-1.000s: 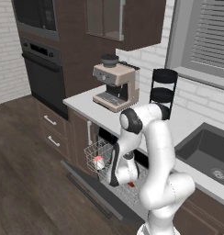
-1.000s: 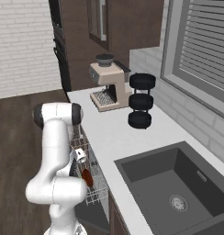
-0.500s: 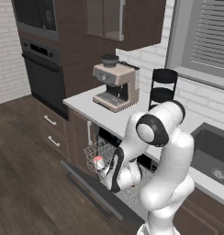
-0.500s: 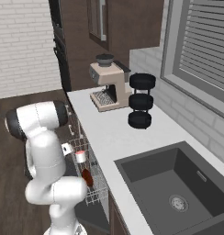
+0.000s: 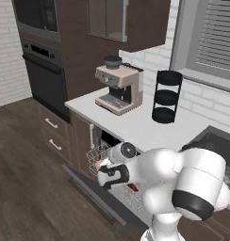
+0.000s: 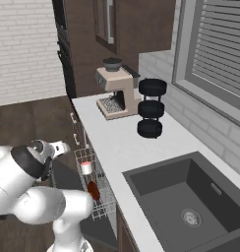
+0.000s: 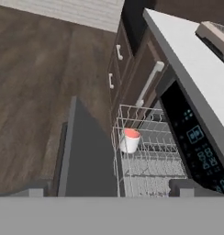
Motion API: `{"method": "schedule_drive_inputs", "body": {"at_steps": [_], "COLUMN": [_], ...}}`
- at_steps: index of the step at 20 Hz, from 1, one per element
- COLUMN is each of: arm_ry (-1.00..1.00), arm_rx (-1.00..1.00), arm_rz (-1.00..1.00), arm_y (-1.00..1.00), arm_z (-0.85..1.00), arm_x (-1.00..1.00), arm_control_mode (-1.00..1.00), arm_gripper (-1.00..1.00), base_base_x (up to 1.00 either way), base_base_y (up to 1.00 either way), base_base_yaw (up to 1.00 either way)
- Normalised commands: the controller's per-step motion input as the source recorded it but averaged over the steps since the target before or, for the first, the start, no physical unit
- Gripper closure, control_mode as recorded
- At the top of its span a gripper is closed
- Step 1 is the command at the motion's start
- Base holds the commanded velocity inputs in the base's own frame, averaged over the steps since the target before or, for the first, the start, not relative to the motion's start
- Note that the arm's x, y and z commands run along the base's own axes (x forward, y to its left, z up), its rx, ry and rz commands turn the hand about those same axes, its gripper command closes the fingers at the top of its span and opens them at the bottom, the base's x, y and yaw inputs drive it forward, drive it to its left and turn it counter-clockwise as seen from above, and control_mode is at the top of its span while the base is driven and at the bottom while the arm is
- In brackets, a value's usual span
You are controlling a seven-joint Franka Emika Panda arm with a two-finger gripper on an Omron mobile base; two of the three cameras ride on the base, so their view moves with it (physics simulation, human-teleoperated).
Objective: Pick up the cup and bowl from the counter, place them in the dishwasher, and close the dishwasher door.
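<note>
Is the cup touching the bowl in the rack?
Apart. In the right base view the cup stands upright further along the rack, and bare wire shows between it and the bowl.

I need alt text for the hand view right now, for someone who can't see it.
Looking down at the open dishwasher: the white cup with a red inside stands upright in the pulled-out white wire rack, and the dark dishwasher door lies folded down beside it over wood floor. The white counter runs along the upper right, above brown cabinet doors with silver handles.
</note>
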Motion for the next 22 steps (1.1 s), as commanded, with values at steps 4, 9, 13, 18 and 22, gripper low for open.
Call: {"method": "schedule_drive_inputs", "body": {"at_steps": [4,9,13,18,22], "arm_ry": [0.38,0.37,0.18,0.1,0.0], "arm_rx": [-0.02,-0.02,0.0,-0.07,-0.1], "arm_rz": [-0.01,0.0,0.03,0.0,0.0], "arm_y": [-0.16,-0.18,0.01,0.78,0.96], "arm_z": [1.0,0.78,0.17,-0.35,-0.97], "arm_x": [0.0,-0.01,-0.49,-0.61,-0.5], "arm_control_mode": [-1.0,-1.0,-1.0,-1.0,-1.0], "arm_gripper": [-1.0,-1.0,-1.0,-1.0,-1.0], "base_base_x": [0.0,0.0,0.0,0.0,0.0], "base_base_y": [0.0,0.0,0.0,0.0,0.0], "base_base_yaw": [0.0,0.0,0.0,0.0,0.0]}}
